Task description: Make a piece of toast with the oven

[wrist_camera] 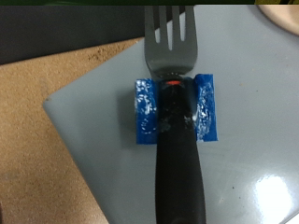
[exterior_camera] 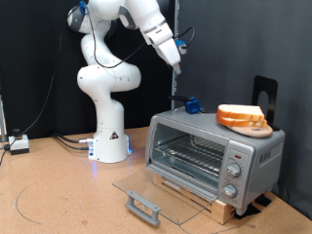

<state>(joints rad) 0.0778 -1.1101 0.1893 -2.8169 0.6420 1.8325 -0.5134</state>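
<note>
The oven (exterior_camera: pixel 210 151) stands at the exterior view's right on a wooden board, with its glass door (exterior_camera: pixel 156 193) folded down flat and its wire rack bare. The piece of toast (exterior_camera: pixel 241 118) lies on the oven's roof, seemingly stacked on a second slice. My gripper (exterior_camera: pixel 176 61) hangs above the roof's back corner, over a blue block (exterior_camera: pixel 191 104). In the wrist view a black-handled fork (wrist_camera: pixel 173 112) lies across this blue block (wrist_camera: pixel 145 110) on the grey oven top (wrist_camera: pixel 252 103). My fingers do not show there.
A black stand (exterior_camera: pixel 265 96) rises behind the oven. The white robot base (exterior_camera: pixel 109 136) stands at the exterior view's left, with cables and a small box (exterior_camera: pixel 19 144) on the brown table. The door's grey handle (exterior_camera: pixel 143 206) juts toward the table's front.
</note>
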